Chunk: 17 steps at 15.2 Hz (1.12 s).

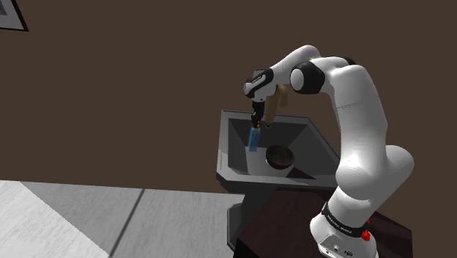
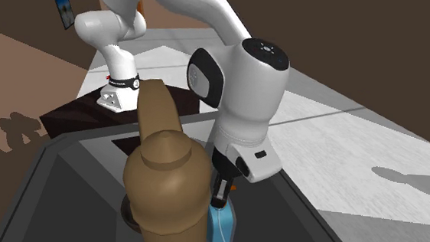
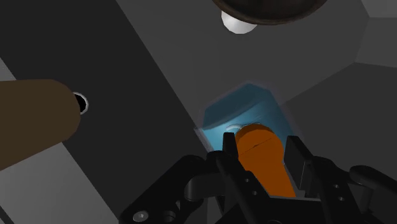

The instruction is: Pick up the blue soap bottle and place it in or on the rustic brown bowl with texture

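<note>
A translucent blue soap bottle (image 1: 254, 138) with an orange pump top (image 3: 263, 154) hangs upright inside the dark grey sink (image 1: 228, 170). My gripper (image 3: 261, 153) is shut on the orange top from above, its fingers (image 3: 230, 156) clasping both sides; it also shows over the basin (image 1: 257, 120) and above the bottle (image 2: 221, 226). The dark brown bowl (image 1: 280, 155) sits on the sink floor, beside the bottle toward the shoulder view's right. From the hand, the bowl (image 3: 267, 9) lies beyond the bottle, only its rim in sight.
A brown faucet (image 1: 274, 107) rises just behind the gripper; up close the faucet (image 2: 163, 186) hides much of the basin, and its spout (image 3: 35, 127) reaches beside the hand. The sink's round, pale drain shows partly from under the bowl. Sloped sink walls enclose the space.
</note>
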### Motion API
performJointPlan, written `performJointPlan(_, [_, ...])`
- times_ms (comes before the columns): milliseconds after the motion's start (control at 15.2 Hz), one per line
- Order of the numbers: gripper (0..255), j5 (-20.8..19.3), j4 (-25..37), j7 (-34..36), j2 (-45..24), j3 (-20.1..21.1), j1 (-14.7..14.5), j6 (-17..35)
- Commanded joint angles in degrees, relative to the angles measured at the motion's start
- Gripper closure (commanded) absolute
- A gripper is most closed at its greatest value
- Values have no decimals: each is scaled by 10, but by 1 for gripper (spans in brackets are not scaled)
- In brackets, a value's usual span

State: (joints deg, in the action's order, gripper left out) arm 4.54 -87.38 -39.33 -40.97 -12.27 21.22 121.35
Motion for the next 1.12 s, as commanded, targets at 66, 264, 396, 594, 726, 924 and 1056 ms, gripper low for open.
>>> performJointPlan(66, [255, -2, 3, 0, 15, -2, -1, -17])
performJointPlan(264, [255, -5, 6, 0, 28, -4, -2, -33])
performJointPlan(396, [255, -6, 9, 0, 36, -5, -3, -44])
performJointPlan(594, [255, -8, 15, 0, 47, -6, -3, -61])
performJointPlan(726, [255, -9, 20, 1, 54, -7, -4, -73])
performJointPlan(924, [255, -11, 28, 1, 64, -9, -5, -90])
performJointPlan(1056, [255, -12, 34, 1, 70, -9, -5, -102])
